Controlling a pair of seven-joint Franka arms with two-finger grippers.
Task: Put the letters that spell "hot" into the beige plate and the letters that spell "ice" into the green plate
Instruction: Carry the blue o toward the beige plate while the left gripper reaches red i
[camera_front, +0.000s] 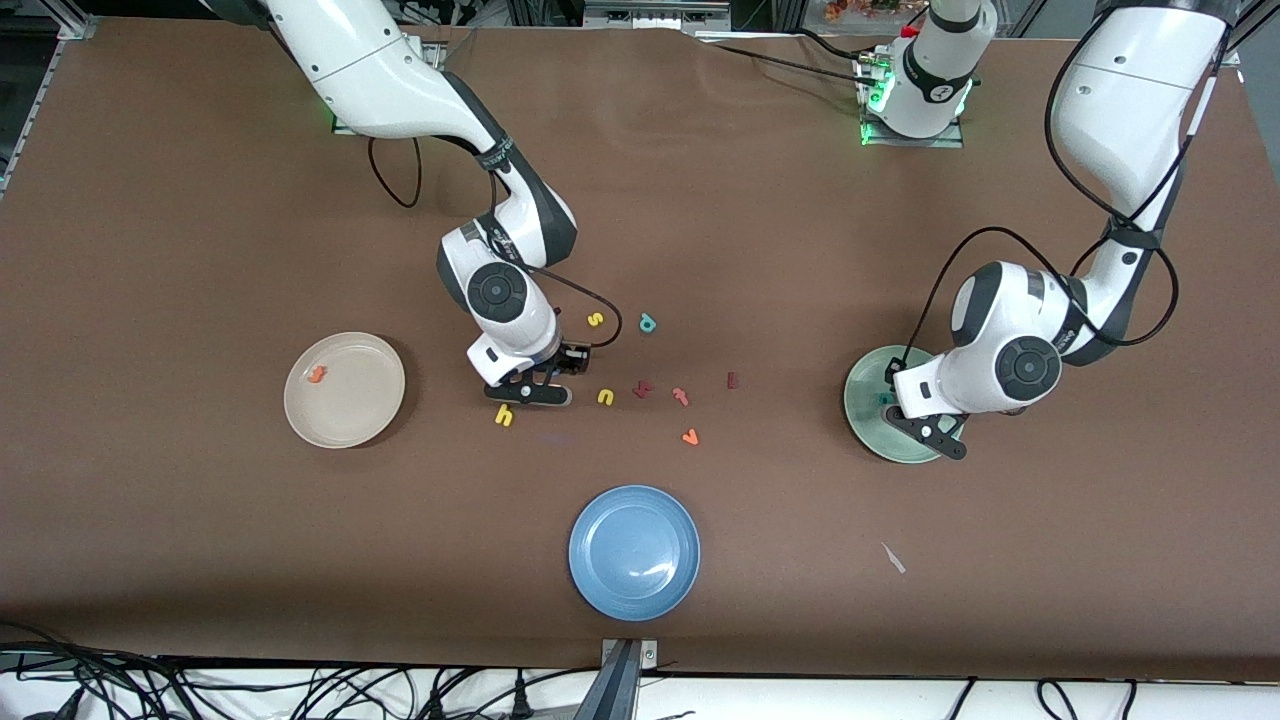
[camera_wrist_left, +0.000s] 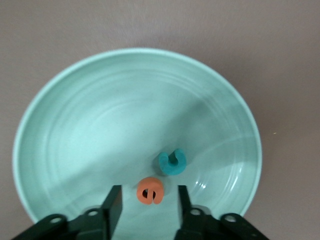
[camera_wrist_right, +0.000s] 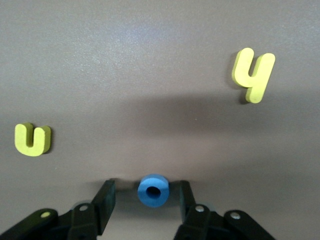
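Done: orange "t" in beige plate; teal "c" and orange "e" in green plate.

My left gripper, spread, hangs over the "e". My right gripper straddles the blue "o" on the table, fingers near it, not visibly pinching. Yellow "h" and dark red "i" remain.

The "c" and "e" lie side by side in the green plate — apart.

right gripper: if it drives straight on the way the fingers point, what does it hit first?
The blue "o". It sits right between the fingers of the right gripper, which points down at the table. The fingers would likely reach the table on either side of it, though the height above it is unclear.
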